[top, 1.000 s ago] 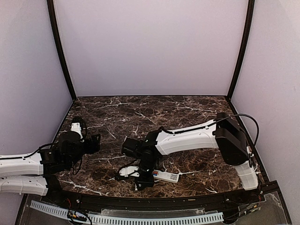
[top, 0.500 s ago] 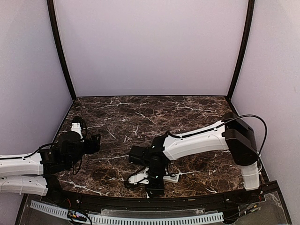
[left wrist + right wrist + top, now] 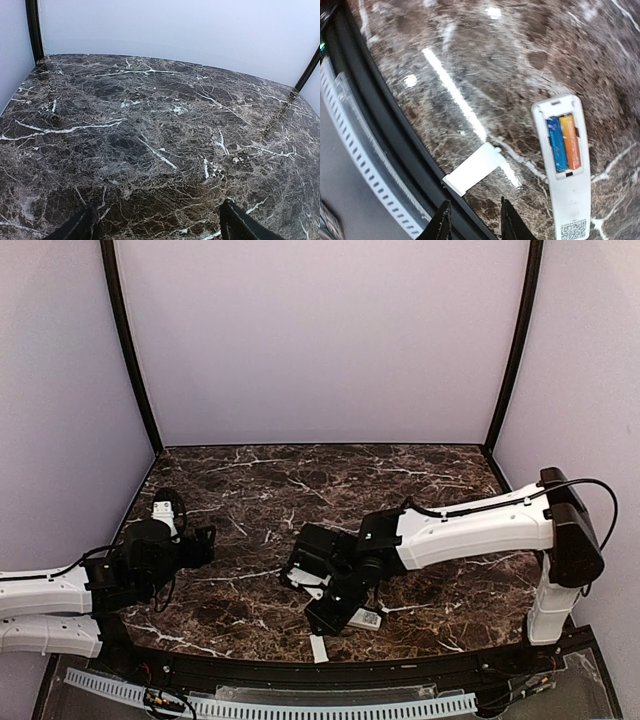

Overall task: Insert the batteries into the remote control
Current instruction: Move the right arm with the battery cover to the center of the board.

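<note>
Both batteries (image 3: 564, 142) already sit side by side in the remote (image 3: 566, 170), blue on the left, orange on the right, so IMO what's left is the cover (image 3: 473, 168). Remote lies label-side up near the front edge of the table (image 3: 250, 490), slightly right of centre, bay end pointing away from the QR sticker; it's a slim white bar w/ an open rectangular bay. Cover is a small flat white piece lying loose just left of the remote, not touching it, right at the table lip. My right gripper (image 3: 472, 220) hovers above that cover w/ fingers a little apart, pinching nothing; exact gap hard to judge from the wrist view. Left gripper (image 3: 157, 227) parked far left, fingers spread wide, nothing between them, only bare marble in front. To do the step well: come down on the cover's long edges, not the corners, since it's thin and will skid on the polished marble. It's close to the lip, so push inward, not outward, or it drops off the front. Then line the tab end up w/ the bay and slide it flat; tilting would likely jam it against the cells. Can't tell if the batteries are fully seated, the orange one looks level w/ the blue. Left arm could brace the remote if it creeps.
</note>
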